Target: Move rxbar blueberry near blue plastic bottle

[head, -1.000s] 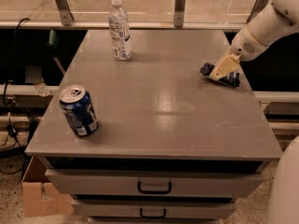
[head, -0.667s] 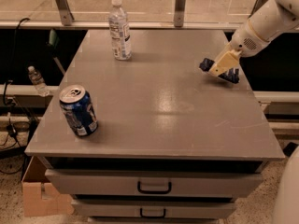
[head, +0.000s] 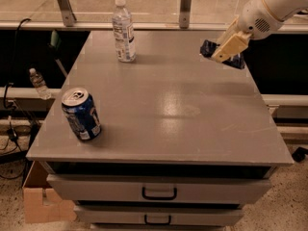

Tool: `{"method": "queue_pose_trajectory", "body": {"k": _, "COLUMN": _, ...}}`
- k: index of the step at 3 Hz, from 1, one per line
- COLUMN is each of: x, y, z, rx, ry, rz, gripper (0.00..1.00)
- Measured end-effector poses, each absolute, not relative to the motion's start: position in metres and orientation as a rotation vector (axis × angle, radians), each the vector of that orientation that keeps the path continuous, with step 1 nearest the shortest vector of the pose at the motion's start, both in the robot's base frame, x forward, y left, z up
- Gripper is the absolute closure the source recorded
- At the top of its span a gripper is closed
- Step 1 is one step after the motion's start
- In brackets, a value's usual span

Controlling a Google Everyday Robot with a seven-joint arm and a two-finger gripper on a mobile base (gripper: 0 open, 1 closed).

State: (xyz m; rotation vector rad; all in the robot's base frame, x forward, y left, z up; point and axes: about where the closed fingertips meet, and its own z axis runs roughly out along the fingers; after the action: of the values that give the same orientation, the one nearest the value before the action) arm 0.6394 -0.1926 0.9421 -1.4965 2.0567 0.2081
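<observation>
End effector (head: 222, 54): we see it grasping the rxbar blueberry (head: 208, 48), at desk (head: 183, 114) far right.
Blue plastic bottle (head: 123, 30): upright, far left, well apart.
Soda can (head: 81, 114): near left.

Tan end effector (head: 223, 52) far R w/ navy rxbar blueberry (head: 208, 47); gray table (head: 168, 105)

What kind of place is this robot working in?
Probably a lab or workshop: a grey drawer cabinet, with loose black cables and a brown cardboard box on the floor. The gripper holds a dark navy snack bar over its far right corner.
</observation>
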Motion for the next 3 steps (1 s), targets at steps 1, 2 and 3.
{"method": "queue_pose_trajectory", "body": {"k": 1, "x": 0.640, "y": -0.191, "z": 0.941, "rx": -1.501, "ry": 2.053, "rz": 0.213, "gripper": 1.00}}
{"method": "queue_pose_trajectory", "body": {"k": 2, "x": 0.645, "y": -0.173, "z": 0.940, "rx": -1.531, "ry": 2.015, "rz": 0.235, "gripper": 1.00}}
{"method": "queue_pose_trajectory", "body": {"k": 3, "x": 0.647, "y": -0.153, "z": 0.941, "rx": -1.556, "ry": 1.977, "rz": 0.256, "gripper": 1.00}}
